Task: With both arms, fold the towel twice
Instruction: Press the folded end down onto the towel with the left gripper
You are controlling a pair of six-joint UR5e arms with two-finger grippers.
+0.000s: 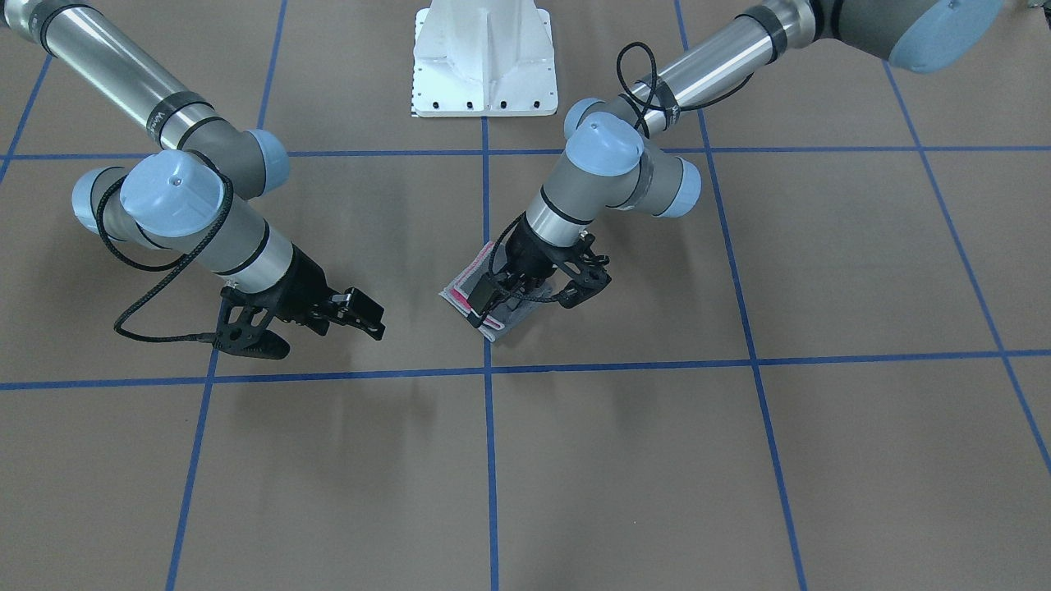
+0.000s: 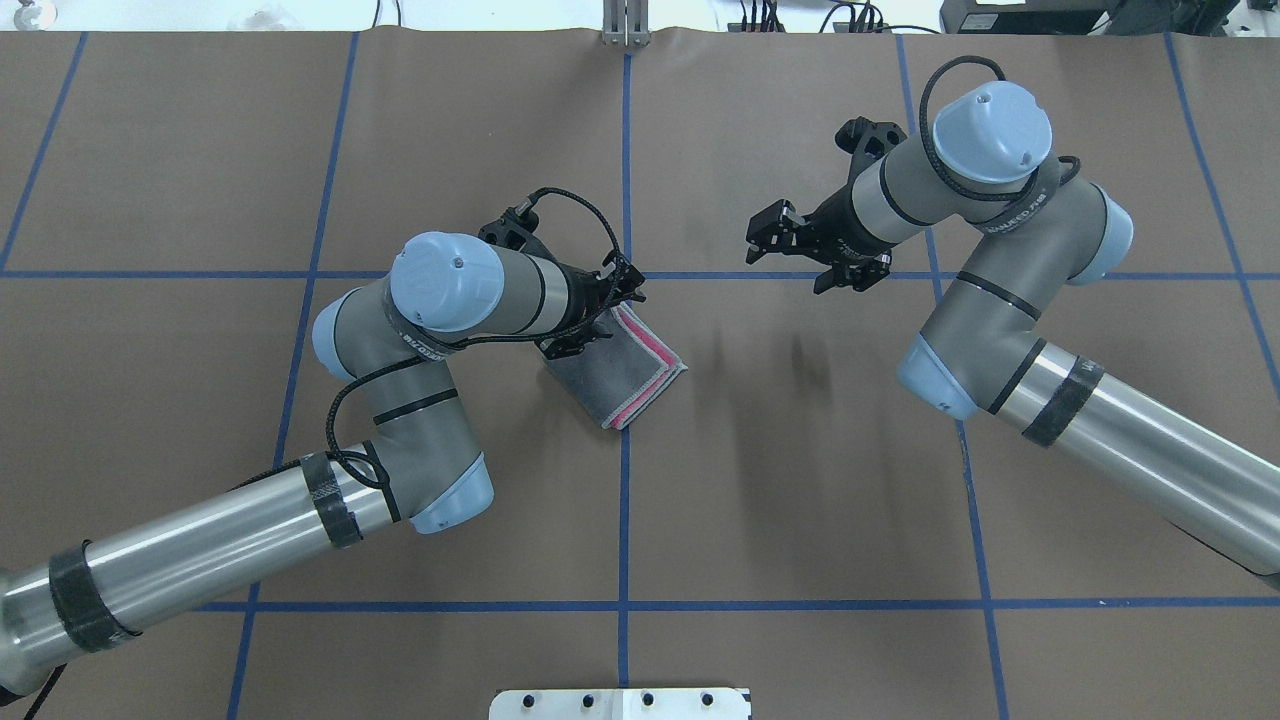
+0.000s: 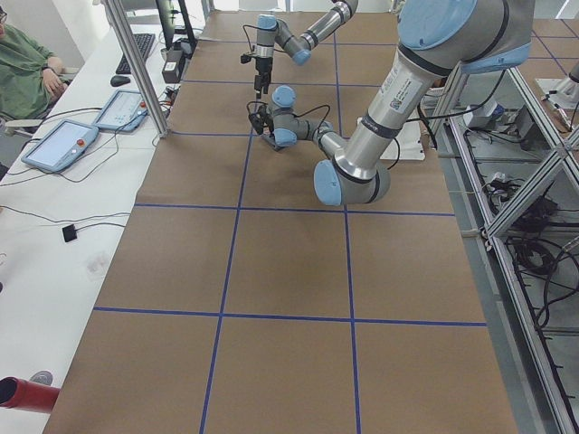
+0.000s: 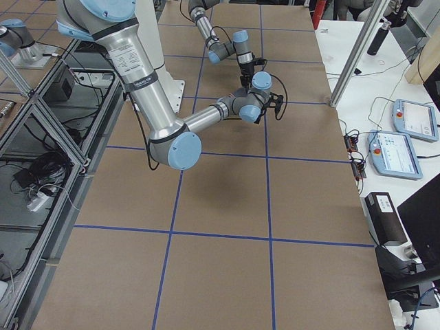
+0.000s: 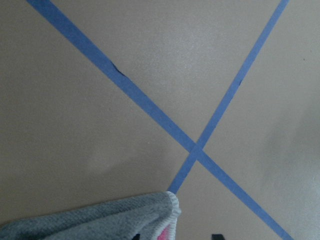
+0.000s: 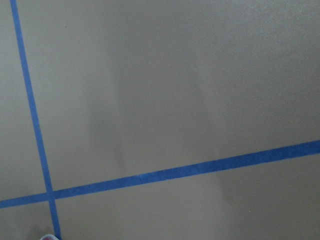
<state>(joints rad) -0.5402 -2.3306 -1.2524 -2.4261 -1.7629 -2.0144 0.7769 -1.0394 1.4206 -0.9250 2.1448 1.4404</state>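
The towel [image 2: 625, 372] lies folded into a small grey rectangle at the table's middle, with pink layers showing along its right edge. My left gripper [image 2: 595, 318] hangs low over the towel's far left end with its fingers spread, open. In the front view it [image 1: 493, 308] covers most of the towel [image 1: 461, 286]. The left wrist view shows one grey towel corner [image 5: 100, 222]. My right gripper [image 2: 800, 255] is open and empty, held above bare table to the right of the towel, well apart from it; it also shows in the front view [image 1: 369, 318].
The table is brown paper with a grid of blue tape lines [image 2: 625, 500]. The white pedestal base [image 1: 484, 57] stands at the robot's edge. A side desk with tablets [image 3: 63, 145] and an operator runs along the far side.
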